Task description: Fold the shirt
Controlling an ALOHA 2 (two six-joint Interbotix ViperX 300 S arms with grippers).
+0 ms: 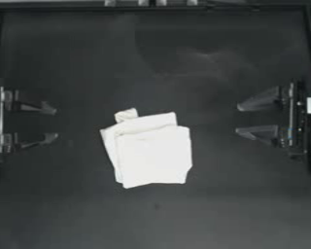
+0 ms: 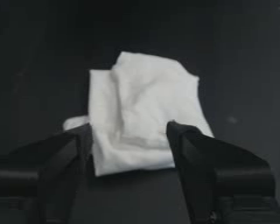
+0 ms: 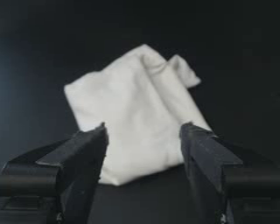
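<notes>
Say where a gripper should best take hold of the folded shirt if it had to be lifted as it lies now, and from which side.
Probably the left edge of the shirt, approached by the left gripper from the left. The layers stack and show as stepped edges there, so one pinch could catch them all. The small flap poking out at the top-left corner is a poor grip: it looks like a single loose piece. Both the left and right gripper sit open, clear of it.

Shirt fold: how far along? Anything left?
Looks done: the shirt lies mid-table as a compact, layered rectangle, with one small flap poking out at a far corner. Nothing in hand: left hand and right hand sit open at their own sides, both clear of the cloth. Left: at most tucking that flap.
</notes>
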